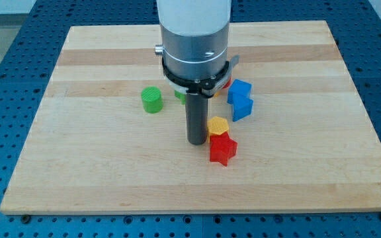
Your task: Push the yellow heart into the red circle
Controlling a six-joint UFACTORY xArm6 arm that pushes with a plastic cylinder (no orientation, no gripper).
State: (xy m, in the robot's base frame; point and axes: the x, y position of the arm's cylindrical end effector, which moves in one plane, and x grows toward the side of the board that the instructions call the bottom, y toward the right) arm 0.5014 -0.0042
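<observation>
My tip (196, 141) rests on the board just left of a yellow block (217, 125), touching it or nearly so. The yellow block's shape is hexagonal. A red star-shaped block (222, 149) lies right below the yellow block, touching it. A small bit of another red block (227, 83) shows behind the arm's body, above and right of the yellow block; its shape is hidden.
A green cylinder (151, 100) stands left of the rod. A second green block (179, 95) is mostly hidden behind the arm. A blue block (241, 99) lies above and right of the yellow block. The wooden board (98, 165) sits on a blue perforated table.
</observation>
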